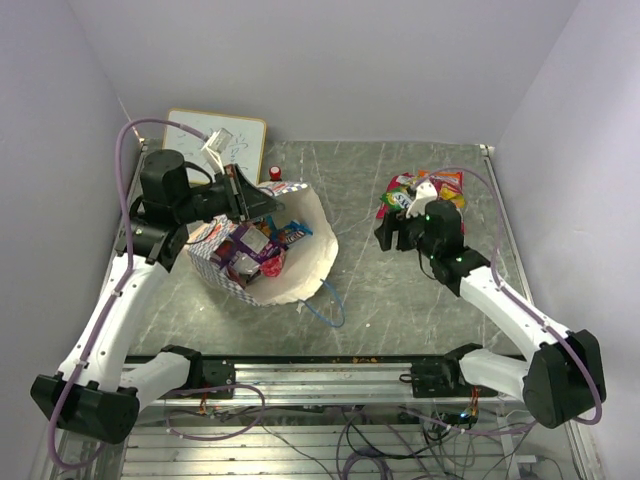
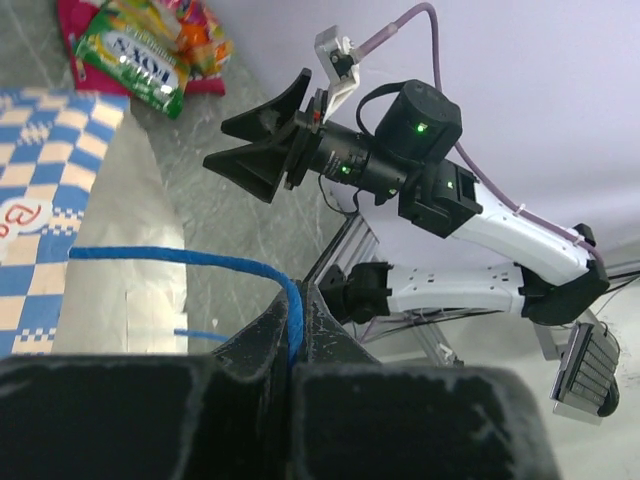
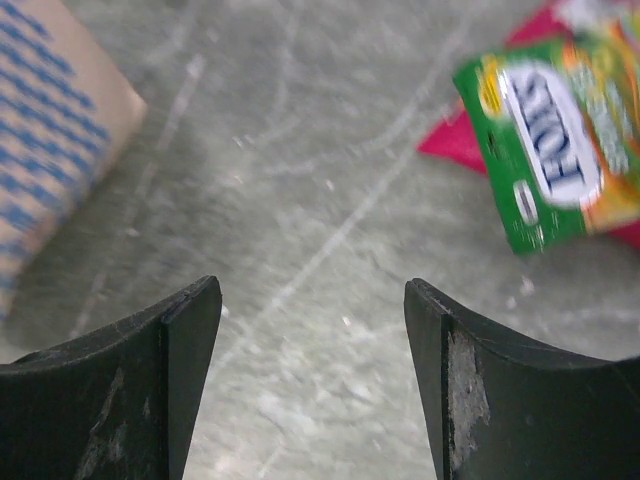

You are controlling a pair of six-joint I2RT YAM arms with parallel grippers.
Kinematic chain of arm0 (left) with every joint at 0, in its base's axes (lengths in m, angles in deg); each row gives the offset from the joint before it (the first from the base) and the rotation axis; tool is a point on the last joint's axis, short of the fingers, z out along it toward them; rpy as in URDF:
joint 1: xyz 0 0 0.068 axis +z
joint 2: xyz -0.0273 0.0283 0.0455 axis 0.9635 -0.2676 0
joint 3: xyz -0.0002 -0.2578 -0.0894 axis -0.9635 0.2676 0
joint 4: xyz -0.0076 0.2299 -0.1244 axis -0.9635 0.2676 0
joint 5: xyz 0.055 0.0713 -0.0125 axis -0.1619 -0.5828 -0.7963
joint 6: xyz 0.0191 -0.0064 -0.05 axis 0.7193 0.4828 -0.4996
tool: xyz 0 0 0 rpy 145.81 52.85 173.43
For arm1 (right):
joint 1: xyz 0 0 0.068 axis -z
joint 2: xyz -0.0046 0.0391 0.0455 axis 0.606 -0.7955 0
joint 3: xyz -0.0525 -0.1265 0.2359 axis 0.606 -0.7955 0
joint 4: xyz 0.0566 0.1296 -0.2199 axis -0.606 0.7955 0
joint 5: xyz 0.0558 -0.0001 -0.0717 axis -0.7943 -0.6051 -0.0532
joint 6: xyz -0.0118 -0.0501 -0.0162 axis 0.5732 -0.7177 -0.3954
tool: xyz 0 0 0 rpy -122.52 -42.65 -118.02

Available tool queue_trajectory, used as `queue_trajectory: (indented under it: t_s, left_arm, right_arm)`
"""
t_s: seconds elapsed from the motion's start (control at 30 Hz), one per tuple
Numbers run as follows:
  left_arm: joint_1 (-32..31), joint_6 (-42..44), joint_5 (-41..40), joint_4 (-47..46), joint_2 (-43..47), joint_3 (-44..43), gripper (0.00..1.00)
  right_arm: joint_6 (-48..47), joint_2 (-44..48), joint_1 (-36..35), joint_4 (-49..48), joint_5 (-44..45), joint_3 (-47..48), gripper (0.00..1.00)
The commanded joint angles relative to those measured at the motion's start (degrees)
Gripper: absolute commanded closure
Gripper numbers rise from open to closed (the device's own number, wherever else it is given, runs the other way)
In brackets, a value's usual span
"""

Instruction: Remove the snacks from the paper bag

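— What's at eleven o'clock on my table [image 1: 370,295]?
— A framed whiteboard [image 1: 245,140] by the wall, a small red knob [image 1: 274,173] just beside it.
— At six o'clock?
— Loose cables [image 1: 350,440] below the edge.

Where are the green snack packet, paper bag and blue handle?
green snack packet [image 3: 555,140]: right wrist view, printed front.
paper bag [image 1: 315,240]: top view, cream inner wall.
blue handle [image 2: 180,257]: left wrist view, cord's middle.
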Motion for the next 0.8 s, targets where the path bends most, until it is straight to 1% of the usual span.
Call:
queue_trajectory:
  t_s: [0.0,0.03,0.1,0.17,0.2,0.27,0.43,0.53,0.6,0.67,0.77]
  left_arm:
    - [-1.0,-6.5,1.7,-12.8,2.6,0.9,0.93]
    - [-1.1,-7.9,1.5,-15.0,3.1,1.9,0.93]
    - [-1.3,-10.9,0.7,-18.7,4.5,4.6,0.93]
    - [-1.4,-14.5,0.2,-24.0,5.7,7.6,0.93]
    - [-1.4,-16.3,-0.1,-26.1,6.3,9.0,0.93]
    - [-1.5,-18.4,-0.9,-28.1,7.4,10.7,0.93]
    - [-1.7,-17.6,-2.2,-25.9,7.8,10.1,0.93]
    - [-1.8,-18.2,-2.7,-26.0,7.8,9.7,0.93]
    - [-1.8,-18.4,-3.0,-26.0,7.5,9.3,0.93]
    - [-1.9,-18.4,-3.1,-25.8,7.1,8.6,0.93]
    - [-2.0,-18.0,-2.9,-25.1,6.2,7.0,0.93]
  right_arm:
    - [-3.5,-0.6,-1.8,-1.8,-7.9,9.0,0.26]
    - [-4.7,-1.1,-2.2,-1.7,-9.8,10.8,0.27]
    - [-6.8,-1.6,-3.0,-2.3,-16.3,13.3,0.30]
    - [-7.6,-1.3,-5.4,-5.0,-22.6,13.8,0.31]
    - [-7.6,-0.9,-6.7,-6.6,-24.2,13.2,0.31]
    - [-6.9,0.0,-11.7,-10.8,-24.9,10.9,0.31]
    - [-4.5,-0.8,-24.8,-23.3,-18.2,4.3,0.31]
    - [-7.4,-4.9,-32.8,-26.5,-11.5,5.1,0.31]
    - [-11.4,-9.4,-37.0,-26.8,-5.6,7.4,0.31]
    - [-13.8,-14.4,-39.8,-27.7,0.7,10.0,0.31]
    - [-13.5,-21.4,-40.7,-32.0,9.9,13.2,0.31]
